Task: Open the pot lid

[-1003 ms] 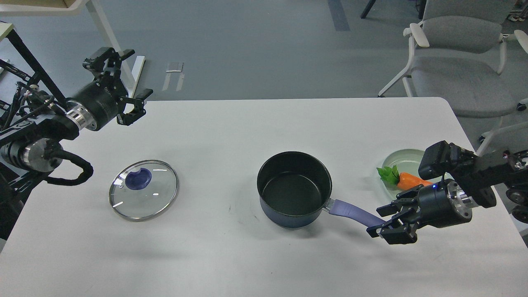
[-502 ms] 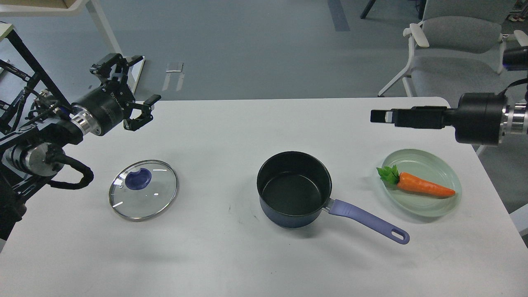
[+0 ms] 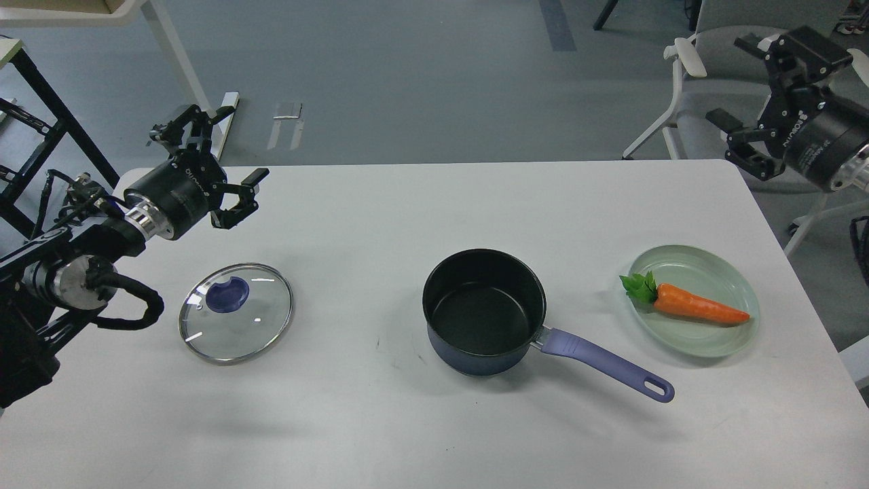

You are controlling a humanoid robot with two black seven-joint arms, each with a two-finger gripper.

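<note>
The dark blue pot (image 3: 484,311) stands uncovered at the table's middle, its black inside empty and its lavender handle (image 3: 604,365) pointing to the front right. The glass pot lid (image 3: 236,312) with its purple-blue knob lies flat on the table to the left, apart from the pot. My left gripper (image 3: 218,155) is open and empty, raised above the table's back left, behind the lid. My right gripper (image 3: 750,95) is open and empty, held high past the table's back right corner.
A pale green plate (image 3: 706,272) with an orange carrot (image 3: 687,305) sits at the right of the white table (image 3: 434,421). A grey chair (image 3: 706,81) stands behind the right corner. A black frame (image 3: 41,109) stands at far left.
My right arm left the pot handle, swung up and back to the far right, and its fingers now stand apart. My left gripper drifted slightly right and down.
</note>
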